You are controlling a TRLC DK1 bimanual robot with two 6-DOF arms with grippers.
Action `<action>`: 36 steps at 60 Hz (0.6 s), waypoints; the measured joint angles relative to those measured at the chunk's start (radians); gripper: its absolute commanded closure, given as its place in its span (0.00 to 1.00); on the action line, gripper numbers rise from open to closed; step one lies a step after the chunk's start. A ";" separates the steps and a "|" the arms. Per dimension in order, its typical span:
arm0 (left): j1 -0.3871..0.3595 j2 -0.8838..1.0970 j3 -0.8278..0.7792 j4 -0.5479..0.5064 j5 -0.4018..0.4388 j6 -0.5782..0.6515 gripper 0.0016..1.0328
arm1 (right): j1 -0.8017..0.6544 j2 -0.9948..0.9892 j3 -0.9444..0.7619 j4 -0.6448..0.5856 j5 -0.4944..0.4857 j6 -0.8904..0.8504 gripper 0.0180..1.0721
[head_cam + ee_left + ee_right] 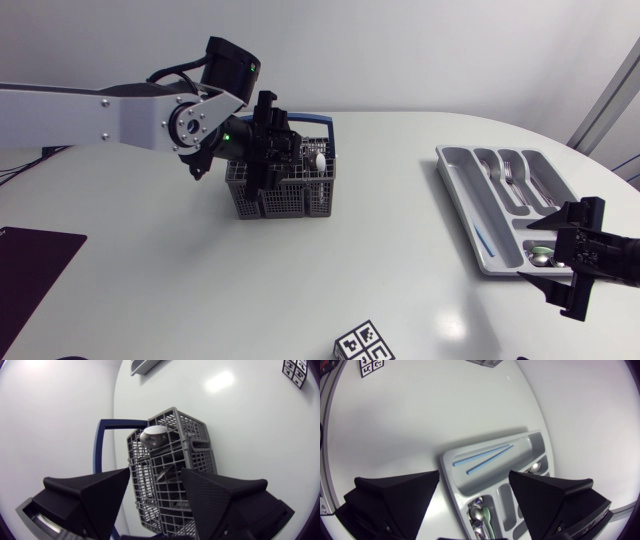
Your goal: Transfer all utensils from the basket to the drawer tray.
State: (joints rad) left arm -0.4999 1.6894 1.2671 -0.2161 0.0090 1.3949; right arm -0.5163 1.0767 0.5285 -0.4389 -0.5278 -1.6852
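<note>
A grey wire basket (290,200) with a blue handle (107,430) stands left of the table's middle. A pale spoon (317,158) sticks up from it, its bowl (154,436) ahead of my left gripper (265,140). That gripper hangs open just over the basket (200,455), with nothing between its fingers. The grey drawer tray (452,185) lies at the right and holds forks (512,175), a spoon (540,255) and blue chopsticks (482,459). My right gripper (575,268) is open and holds nothing, above the tray's (490,477) near end.
A black-and-white marker cube (365,343) sits at the front edge. A dark mat (30,270) lies at the front left. Bare white tabletop stretches between basket and tray.
</note>
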 measured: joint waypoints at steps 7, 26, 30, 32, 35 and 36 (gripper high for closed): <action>0.009 0.027 0.004 0.028 -0.024 0.056 0.51 | 0.063 0.000 -0.003 0.009 0.000 0.064 0.05; 0.015 0.069 0.004 0.094 -0.034 0.135 0.72 | 0.180 0.000 -0.007 0.054 0.001 0.175 0.05; 0.014 0.076 0.006 0.095 -0.034 0.150 0.72 | 0.188 0.000 -0.007 0.057 0.001 0.186 0.05; 0.014 0.079 0.006 0.095 -0.034 0.152 0.72 | 0.188 0.000 -0.007 0.058 0.001 0.188 0.05; 0.015 0.084 0.006 0.095 -0.034 0.155 0.78 | 0.188 0.000 -0.007 0.061 0.001 0.191 0.05; 0.015 0.084 0.006 0.095 -0.034 0.155 0.79 | 0.188 0.000 -0.007 0.061 0.001 0.192 0.05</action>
State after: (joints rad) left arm -0.4850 1.7737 1.2728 -0.1215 -0.0246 1.5501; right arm -0.3279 1.0771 0.5213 -0.3779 -0.5270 -1.4937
